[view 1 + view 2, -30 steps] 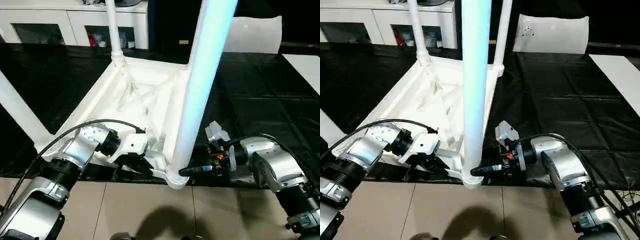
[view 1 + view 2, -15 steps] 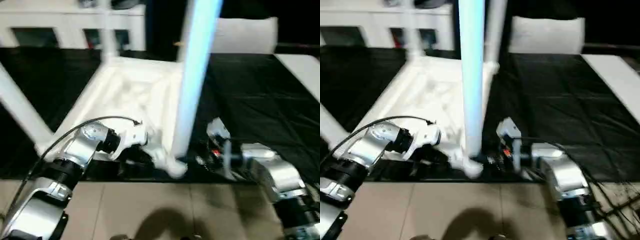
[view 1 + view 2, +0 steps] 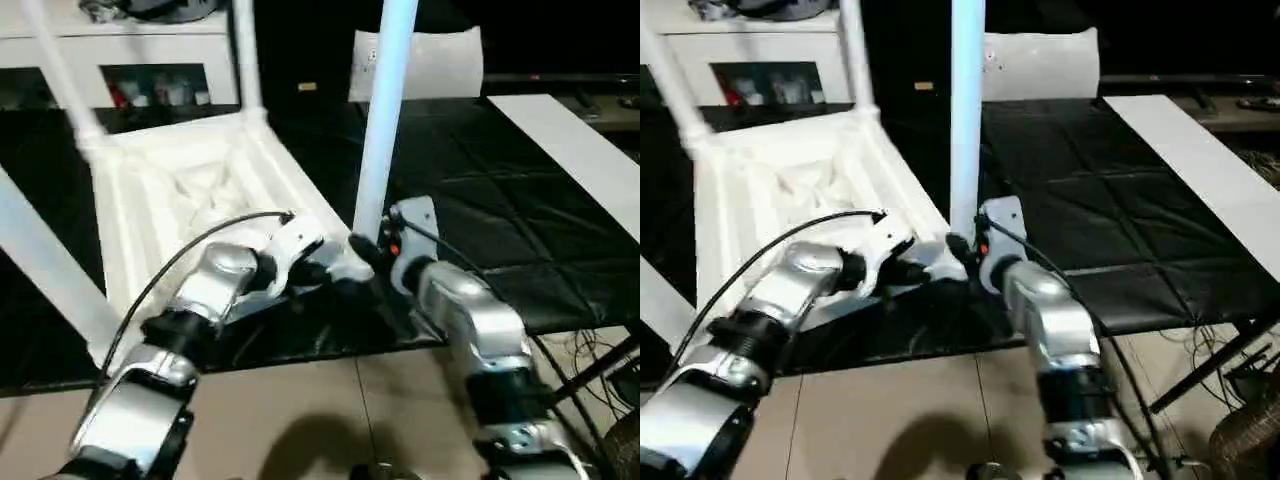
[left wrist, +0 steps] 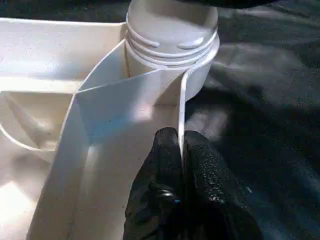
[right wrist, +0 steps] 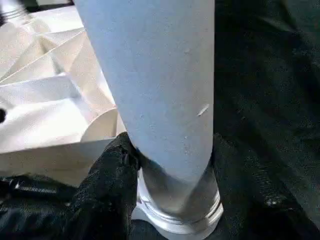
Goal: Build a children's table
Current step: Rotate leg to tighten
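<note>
The white tabletop [image 3: 190, 190] is lying upside down on the black cloth [image 3: 500, 190], ribbed underside facing up, with white legs standing up from its corner sockets. At the near corner, the nearest leg [image 3: 385, 120] is rising upright out of its round socket [image 4: 172, 35]. The left gripper [image 4: 182, 150] is pinching the thin side wall of the tabletop just beside that socket, its two black fingers pressed together on either side of the wall. The right gripper [image 5: 167, 165] is clasping the foot of the nearest leg, one black finger [image 5: 107, 185] lying against its side just above the socket. A flat white sheet [image 3: 420, 62] is leaning at the far edge of the cloth
</note>
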